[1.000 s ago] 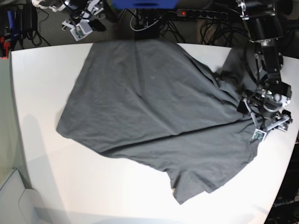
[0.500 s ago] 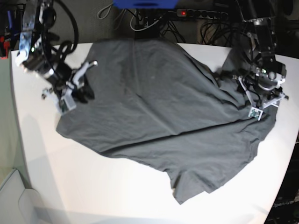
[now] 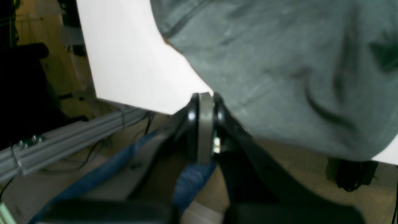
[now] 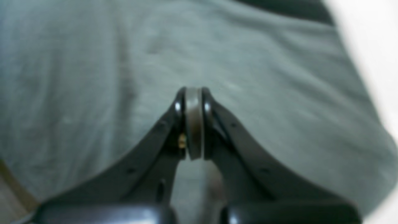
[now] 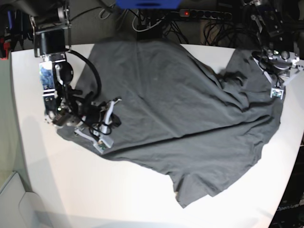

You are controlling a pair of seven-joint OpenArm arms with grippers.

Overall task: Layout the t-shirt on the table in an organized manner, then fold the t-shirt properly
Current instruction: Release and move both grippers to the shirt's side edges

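Base view shows the t-shirt [image 5: 175, 118] spread crookedly across the table [image 5: 42, 180], 1 edge draped past the far side. Both grippers' jaws are pressed together: the right gripper [image 5: 102, 135] well above the cloth, the left gripper [image 5: 278, 90] in the air over the shirt's right part, probably for straightening. Whether either pinches fabric is unclear; the wrist views are blurred.
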